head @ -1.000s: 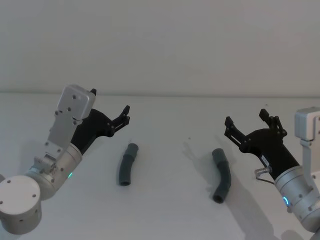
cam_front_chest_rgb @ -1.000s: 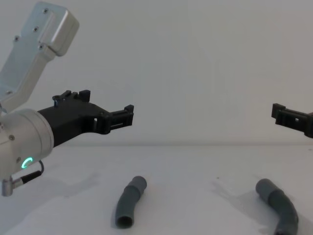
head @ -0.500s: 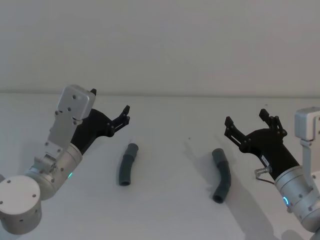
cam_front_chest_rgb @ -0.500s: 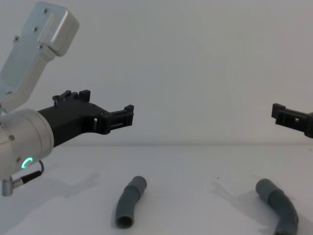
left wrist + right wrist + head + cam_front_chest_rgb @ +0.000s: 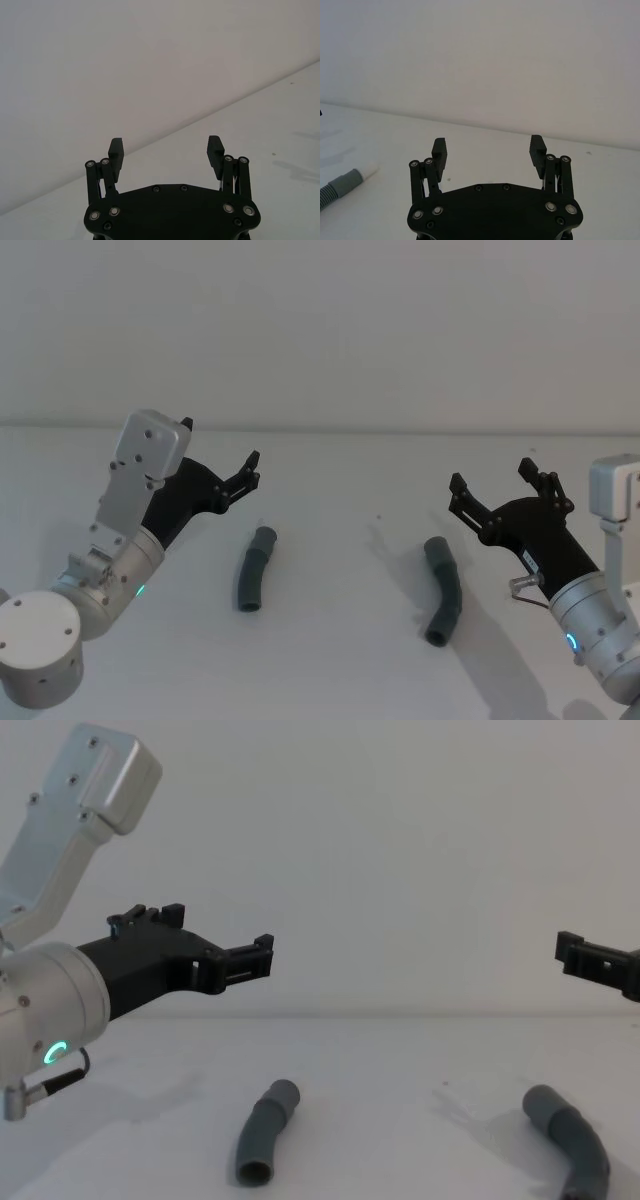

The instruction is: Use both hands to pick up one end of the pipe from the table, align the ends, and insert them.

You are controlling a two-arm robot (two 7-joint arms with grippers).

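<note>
I'm looking over the left tool [image 5: 220, 440], the right tool [image 5: 492, 473], the pipe [image 5: 254, 568] and the bench [image 5: 340, 650], and nothing readable is showing on any of them.

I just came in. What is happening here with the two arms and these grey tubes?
Nothing is held yet. Two pipe pieces lie apart on the white table: the left piece and the right piece. The left gripper hovers open near the left piece, and the right gripper hovers open near the right piece. Neither gripper touches a piece.
</note>
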